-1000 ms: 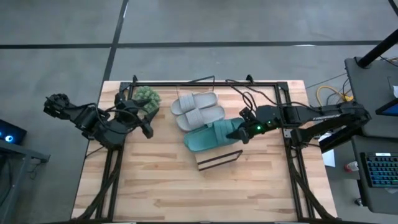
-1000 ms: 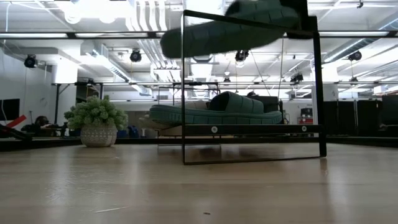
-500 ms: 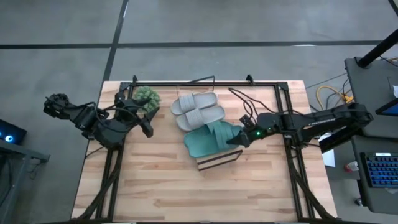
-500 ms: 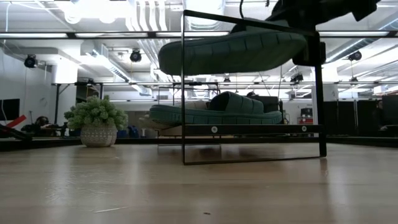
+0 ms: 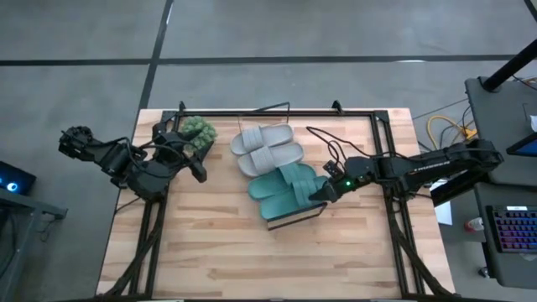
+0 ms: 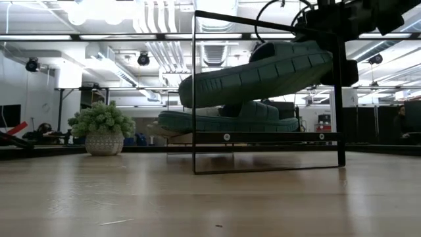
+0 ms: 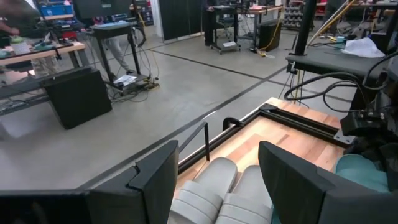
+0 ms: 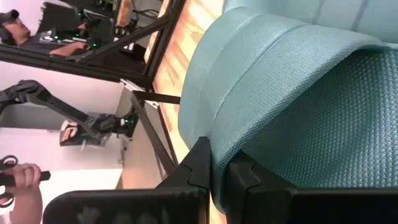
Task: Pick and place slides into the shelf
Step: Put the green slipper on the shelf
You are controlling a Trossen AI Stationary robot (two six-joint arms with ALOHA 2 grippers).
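High view: shelf (image 5: 295, 217) carries one teal slide (image 5: 270, 191); right gripper (image 5: 320, 192) fingers clamp a second. Two grey slides (image 5: 267, 148) behind. Left gripper (image 5: 198, 172) fingers apart.

Right arm reaches in from the table's right edge toward the middle, nearly level. Right gripper (image 5: 321, 193) has its fingers (image 8: 202, 165) clamped together on the strap of a teal slide (image 5: 289, 201). Left arm sits folded at the left edge, near the far corner; left gripper (image 5: 200, 174) hangs with fingers (image 7: 155, 180) parted, holding nothing.
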